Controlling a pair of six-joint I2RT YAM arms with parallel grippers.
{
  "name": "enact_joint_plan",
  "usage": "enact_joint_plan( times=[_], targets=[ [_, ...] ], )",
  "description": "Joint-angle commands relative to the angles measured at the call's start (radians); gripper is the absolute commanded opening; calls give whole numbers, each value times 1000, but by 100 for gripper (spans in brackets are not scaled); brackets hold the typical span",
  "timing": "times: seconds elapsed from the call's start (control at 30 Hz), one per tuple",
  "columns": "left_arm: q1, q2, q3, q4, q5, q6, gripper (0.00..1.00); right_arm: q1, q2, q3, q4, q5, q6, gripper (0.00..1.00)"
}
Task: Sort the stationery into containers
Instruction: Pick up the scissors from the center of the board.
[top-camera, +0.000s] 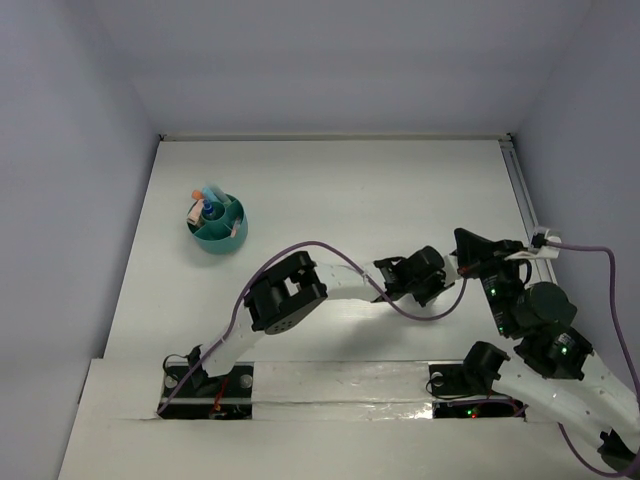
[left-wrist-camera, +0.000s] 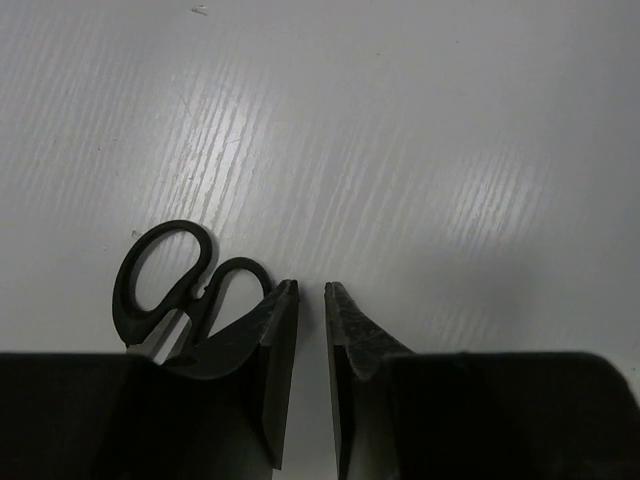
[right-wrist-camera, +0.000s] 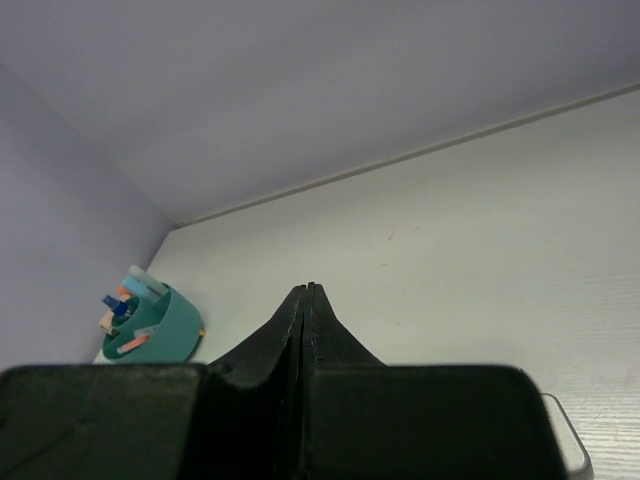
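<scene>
Just to the left of my left gripper (left-wrist-camera: 310, 290) — jaws a narrow slit, holding nothing — lie the scissors (left-wrist-camera: 197, 292), handle loops forward-left, blades hidden beneath it, so this arm, not my pinched-together right gripper (right-wrist-camera: 306, 296), is nearer.

The teal pot (top-camera: 217, 238) stands upright toward the far left of the white counter (top-camera: 350, 190). It is round, divided inside, and crowded with pens and markers (top-camera: 207, 207) in pink, orange, blue and pale teal. They stand or lean with their ends above the rim; which compartment each is in cannot be told. The scissors (left-wrist-camera: 165, 275) lie flat on the counter, well apart from the pot. Two black loop handles show, one larger than the other, blades hidden.
</scene>
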Motion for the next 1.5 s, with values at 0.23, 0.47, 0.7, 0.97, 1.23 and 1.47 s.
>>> enact_joint_plan(
  times=[0.23,0.47,0.7,0.97,1.23,1.47],
  targets=[
    [0,-105,-62,34,-35,-4,33,-1,35,8,26,-24,-22,0],
    [0,-68,-7,-9,-47,11,34,-1,49,-1,26,-34,-17,0],
    [0,-104,-17,1,-62,8,33,-1,69,0,35,-44,-23,0],
    [0,-159,-54,38,-53,7,34,-1,93,-3,43,-39,-25,0],
    [9,-95,-16,6,-73,37,35,-1,107,-12,64,-39,-23,0],
    [41,-35,-2,12,-18,34,34,-1,112,-10,71,-45,-34,0]
  ],
)
